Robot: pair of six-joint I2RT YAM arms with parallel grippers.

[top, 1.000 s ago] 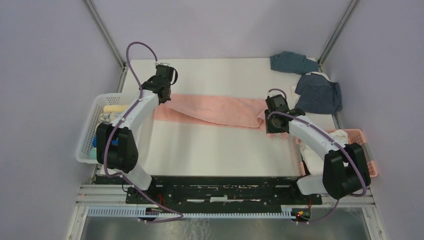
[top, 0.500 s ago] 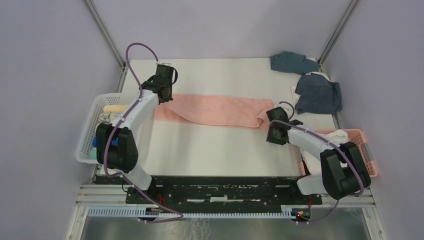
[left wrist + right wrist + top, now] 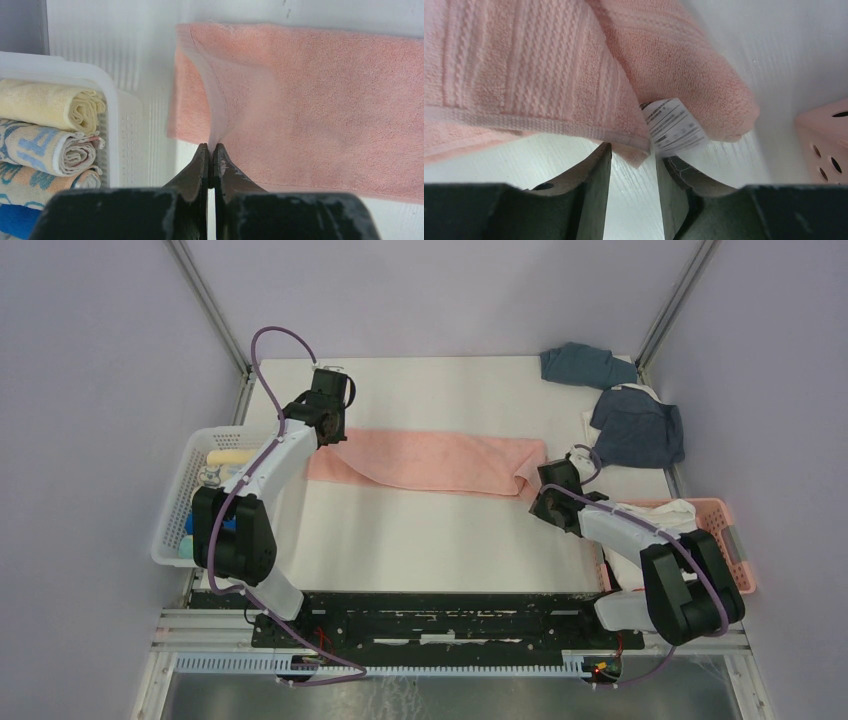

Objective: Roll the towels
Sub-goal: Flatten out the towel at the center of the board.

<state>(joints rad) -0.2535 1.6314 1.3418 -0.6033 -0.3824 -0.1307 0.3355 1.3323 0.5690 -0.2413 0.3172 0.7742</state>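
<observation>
Two end effectors: left end effector (image 3: 210, 150) pinching the pink towel (image 3: 320, 100), jaws pressed together; right end effector (image 3: 633, 162) spread about its right corner.
Pink towel: we see it stretched along the bench (image 3: 430, 540), unrolled.
Done: rolled towels (image 3: 50, 107) left of it.
Waiting: blue towels (image 3: 640, 430) beyond its right end.

Pink towel (image 3: 430, 460): terry cloth, soft looped pile, matt, with a ribbed woven band and a flat hem at one end. Label (image 3: 672, 127): thin, smooth, printed. White basket (image 3: 122, 120): plastic lattice, slightly glossy. Rolled towels (image 3: 52, 105): matt cloth, one cream and two patterned. Pink basket (image 3: 824, 140): smooth plastic with round holes. Blue towels (image 3: 637, 427): matt cloth. Table (image 3: 440, 530): white, matt, finely ridged. Left gripper (image 3: 210, 149): black, matt, scuffed. Frame (image 3: 205, 300): bare metal.
</observation>
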